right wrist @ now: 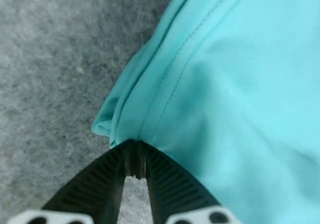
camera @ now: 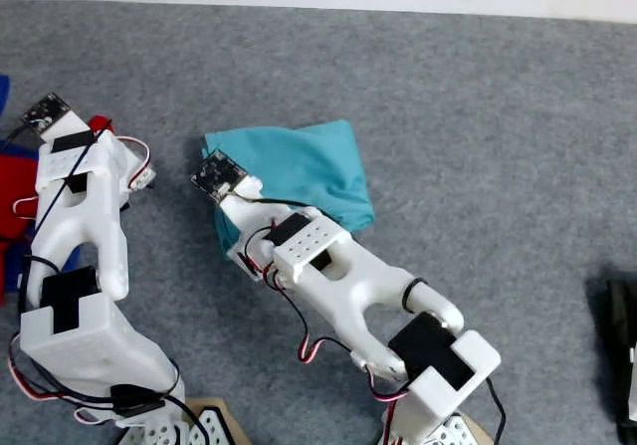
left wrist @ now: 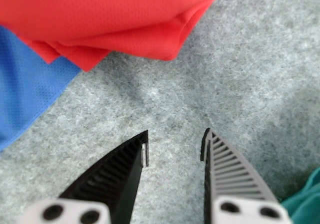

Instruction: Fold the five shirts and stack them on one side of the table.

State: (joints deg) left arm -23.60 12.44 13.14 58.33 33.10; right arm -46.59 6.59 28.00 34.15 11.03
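A teal shirt (camera: 309, 171) lies partly folded in the middle of the grey table. My right gripper (right wrist: 135, 159) is shut on the teal shirt's (right wrist: 225, 83) folded edge, at its left side under the right arm (camera: 328, 266). At the far left, a folded red shirt (left wrist: 110, 18) rests on a blue shirt (left wrist: 25, 93). My left gripper (left wrist: 175, 144) hangs open over bare grey surface just beside the red shirt, with nothing between its fingers. The left arm (camera: 75, 216) stands along the table's left side, next to the red shirt (camera: 12, 196).
A black object (camera: 622, 345) sits at the right edge of the table. Open grey surface (camera: 498, 116) stretches across the right half and the back. A corner of the teal shirt (left wrist: 307, 204) shows near the left gripper.
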